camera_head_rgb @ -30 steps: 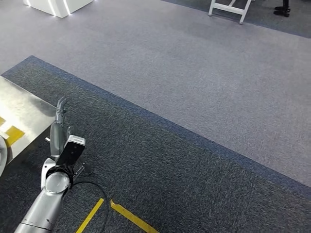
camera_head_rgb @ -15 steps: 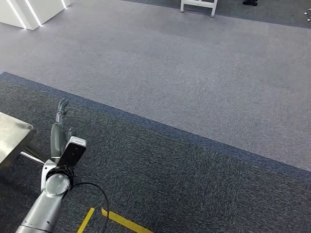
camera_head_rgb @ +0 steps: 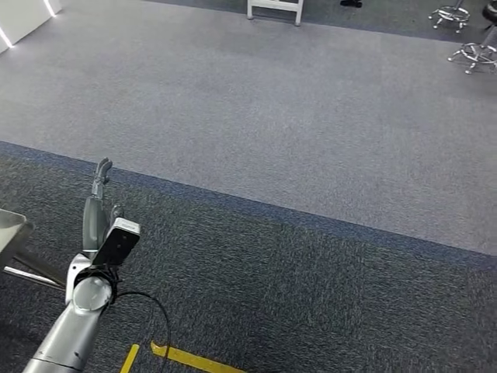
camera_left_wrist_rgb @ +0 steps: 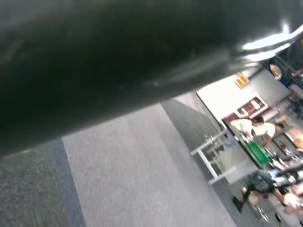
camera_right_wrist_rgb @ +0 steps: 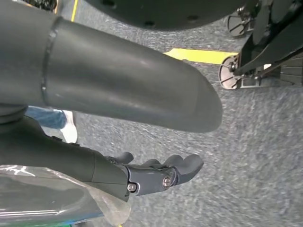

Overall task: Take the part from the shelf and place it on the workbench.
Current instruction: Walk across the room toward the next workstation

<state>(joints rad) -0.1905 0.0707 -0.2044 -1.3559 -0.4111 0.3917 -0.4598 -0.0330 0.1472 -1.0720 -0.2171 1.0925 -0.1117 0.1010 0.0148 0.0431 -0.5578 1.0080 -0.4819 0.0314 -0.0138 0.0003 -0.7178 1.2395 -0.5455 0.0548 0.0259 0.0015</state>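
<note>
Placing looks undone: the left robot hand [camera_head_rgb: 95, 211] is spread and empty, while the right robot hand [camera_right_wrist_rgb: 157, 172] lies against a bagged part [camera_right_wrist_rgb: 42, 201], grip unclear.

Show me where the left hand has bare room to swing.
Open dark carpet lies to the right of the left hand, up to the light carpet. Tight on its other side: the metal table corner sits close by.

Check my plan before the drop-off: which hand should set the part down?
Probably right: clear plastic wrapping sits against the right hand, though a grip isn't clear. The left hand is raised, empty.
</note>
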